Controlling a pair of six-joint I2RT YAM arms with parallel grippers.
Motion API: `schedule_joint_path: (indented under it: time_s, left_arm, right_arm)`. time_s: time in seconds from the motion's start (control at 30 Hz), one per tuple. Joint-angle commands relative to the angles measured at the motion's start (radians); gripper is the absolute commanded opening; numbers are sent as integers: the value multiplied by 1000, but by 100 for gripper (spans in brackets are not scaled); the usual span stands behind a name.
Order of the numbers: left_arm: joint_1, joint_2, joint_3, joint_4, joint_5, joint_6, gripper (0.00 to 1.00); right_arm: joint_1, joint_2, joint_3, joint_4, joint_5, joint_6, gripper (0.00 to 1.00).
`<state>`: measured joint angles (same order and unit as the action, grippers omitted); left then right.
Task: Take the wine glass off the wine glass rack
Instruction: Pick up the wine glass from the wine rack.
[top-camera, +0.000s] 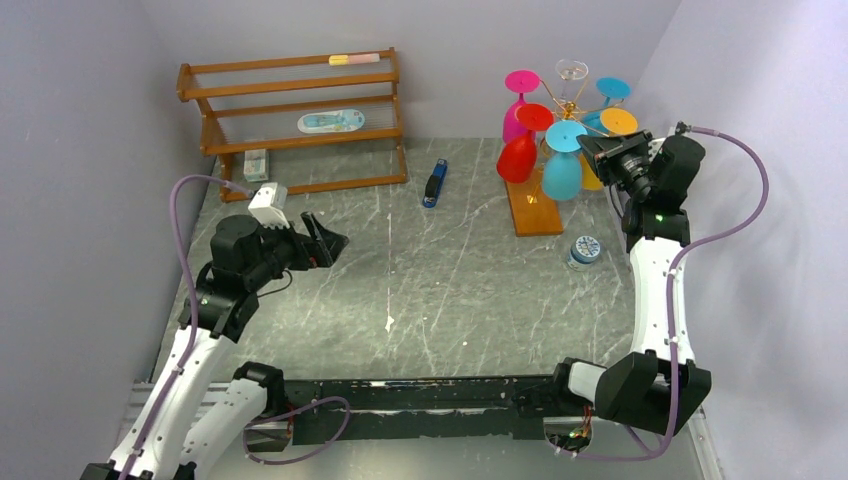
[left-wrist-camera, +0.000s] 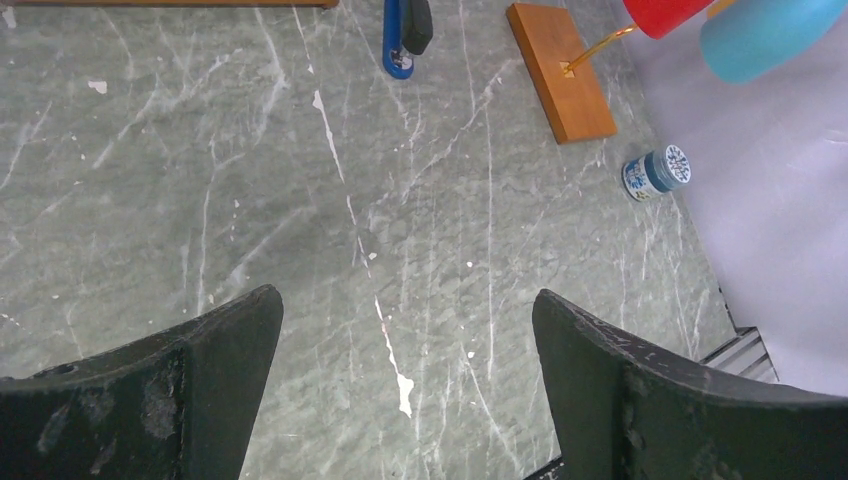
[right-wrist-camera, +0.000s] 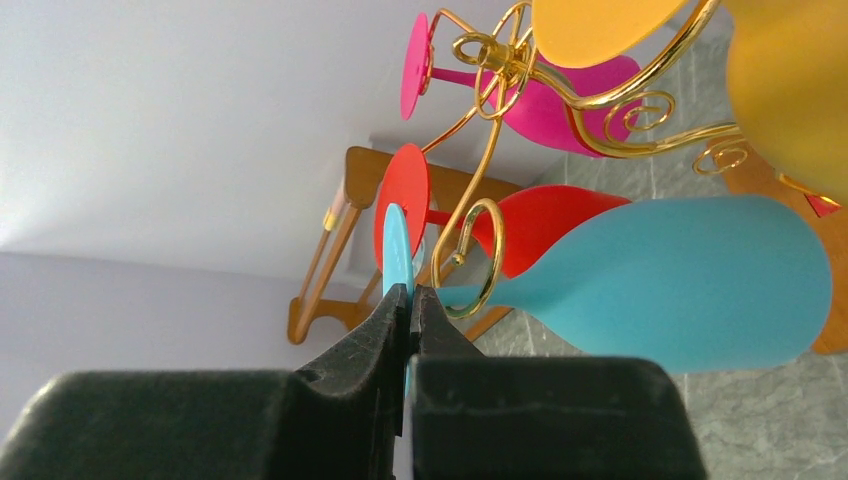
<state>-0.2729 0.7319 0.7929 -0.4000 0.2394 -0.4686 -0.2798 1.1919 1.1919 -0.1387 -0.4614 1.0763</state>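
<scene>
**Pinching the light-blue wine glass (right-wrist-camera: 690, 285) by its foot while the wine glass rack (top-camera: 535, 210) is standing unbraced**

Hovering nearest, at 9 o'clock over the grey marbled table (top-camera: 430, 300), the left gripper (left-wrist-camera: 405, 310) is idling with its jaws spread wide, holding nothing. Farther out, at 3 o'clock, a small blue-lidded jar (top-camera: 583, 250) is sitting near the rack's wooden base. Beyond it, at 2 o'clock, the right gripper (right-wrist-camera: 410, 295) is sitting at the rack's 3 o'clock side, its jaws pressing together on the thin rim of the glass's foot disc. The glass is hanging upside down from the rack, its stem passing through a curled wire loop and its bowl pointing down toward the base. A red glass (top-camera: 517, 158) is hanging close at its 9 o'clock, and an orange-yellow glass (right-wrist-camera: 790, 90) is crowding the gripper's side. Farthest, a slatted wooden shelf (top-camera: 290, 120) is standing at 11 o'clock.

Judging from this, the grip is looking precarious. Only an edge is being held, so the disc could be slipping out once the glass's weight is coming off the wire. Pulling anywhere but along the loop's open side would be snagging the stem. With nothing steadying the base, that could be tipping the rack or swinging the bowl into the red glass.
</scene>
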Motion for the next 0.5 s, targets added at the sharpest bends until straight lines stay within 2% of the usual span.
schedule_joint_path:
  time_s: [0.0,0.2,0.3,0.47]
  left_arm:
    - [-3,5,-8,9,35,13,100]
    - [-3,6,-22,94,124,-54,100]
    - [-2,6,-2,65,108,-37,100]
    - [-2,-14,16,25,50,-4,100]
  right_arm:
    - [-3,-23,-20,19,-31,5,0]
    - [-3,-12,-32,39,-6,-13,0]
    - [-4,9,13,7,12,-28,0]
    - [-3,34,17,69,-9,57,0]
